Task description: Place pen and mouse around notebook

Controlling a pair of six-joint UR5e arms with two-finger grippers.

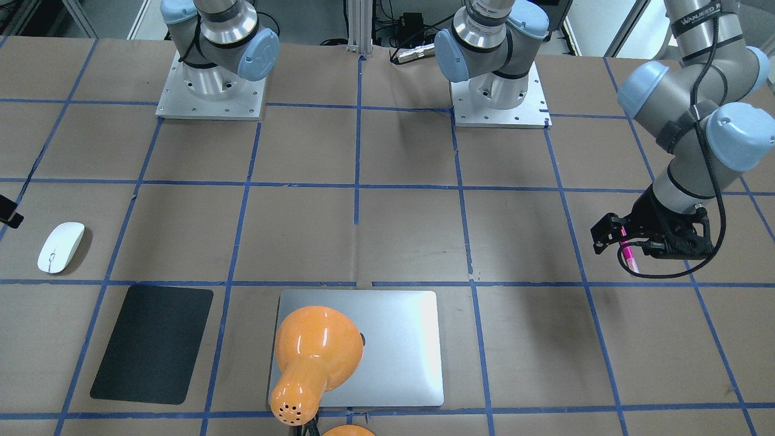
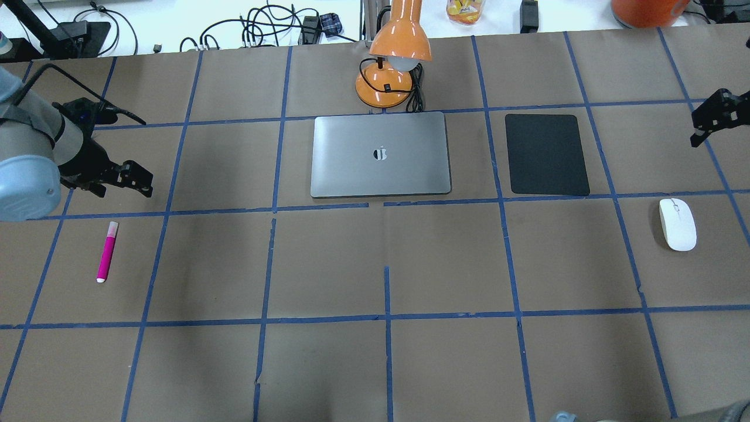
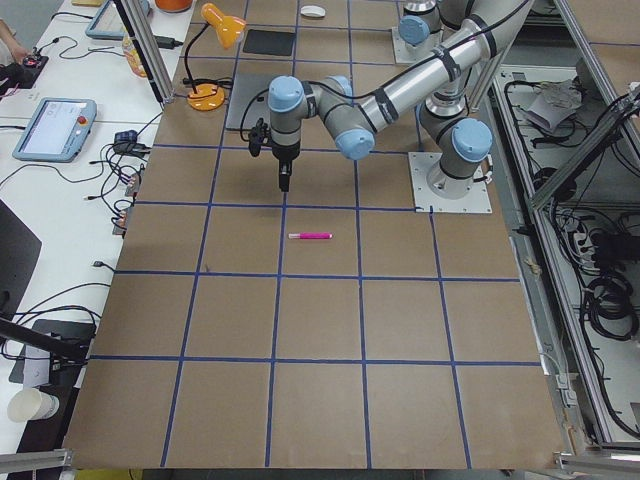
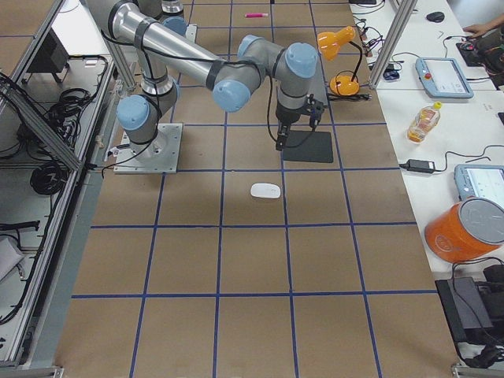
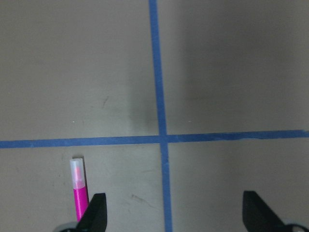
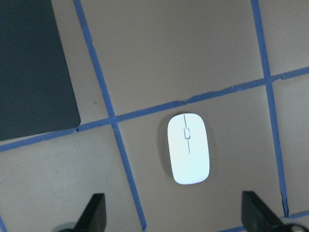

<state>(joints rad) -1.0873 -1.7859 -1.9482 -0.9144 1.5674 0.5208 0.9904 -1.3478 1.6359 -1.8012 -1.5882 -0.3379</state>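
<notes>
The silver-grey notebook lies shut at the far middle of the table. At the left the magenta pen lies flat on the paper, pale cap pointing away from the robot. My left gripper hovers open just beyond the cap. In the left wrist view the pen sits beside the left fingertip, outside the gap. The white mouse rests at the right. My right gripper hangs open beyond it, and the mouse shows ahead of its spread fingers.
A black mat lies between notebook and mouse. An orange desk lamp stands behind the notebook, its shade reaching over it. Blue tape lines grid the brown paper. Cables and devices line the far edge.
</notes>
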